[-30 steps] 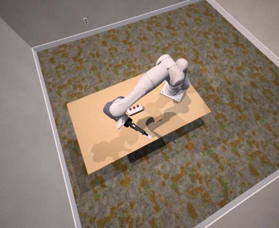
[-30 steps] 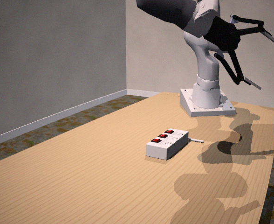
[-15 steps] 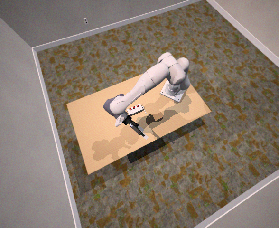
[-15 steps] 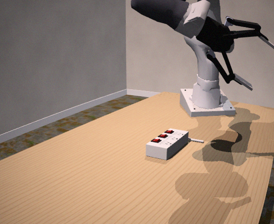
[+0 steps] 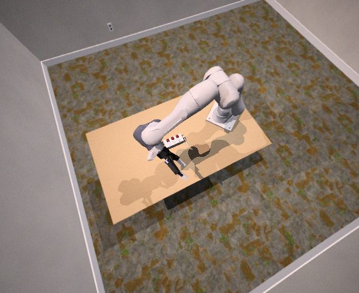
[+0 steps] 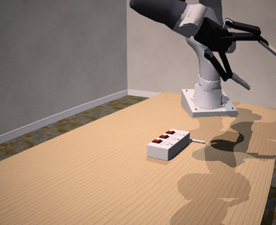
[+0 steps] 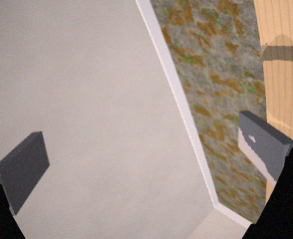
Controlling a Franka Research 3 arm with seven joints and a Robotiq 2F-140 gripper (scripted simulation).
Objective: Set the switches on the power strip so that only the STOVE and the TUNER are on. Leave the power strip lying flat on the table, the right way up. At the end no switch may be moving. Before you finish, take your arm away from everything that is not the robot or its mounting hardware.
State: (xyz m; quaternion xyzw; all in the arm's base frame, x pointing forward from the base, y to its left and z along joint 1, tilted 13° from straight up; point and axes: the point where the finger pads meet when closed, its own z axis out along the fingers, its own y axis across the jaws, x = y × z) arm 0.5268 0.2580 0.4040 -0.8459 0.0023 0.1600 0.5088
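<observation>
A white power strip (image 6: 168,144) lies flat on the wooden table, the right way up, with three red rocker switches (image 6: 164,136) in a row on top and a short cable stub at its far end. It also shows in the overhead view (image 5: 173,140). The labels are too small to read. My gripper (image 6: 260,66) is open and empty, held high above the table, to the right of the strip and tilted sideways. In the overhead view the gripper (image 5: 180,168) hangs over the table beside the strip. The wrist view shows only the fingers, wall, floor and table edge.
The robot base (image 6: 208,102) stands at the table's far end behind the strip. The table edge (image 6: 271,169) runs close on the right. Walls enclose the carpeted floor around the table.
</observation>
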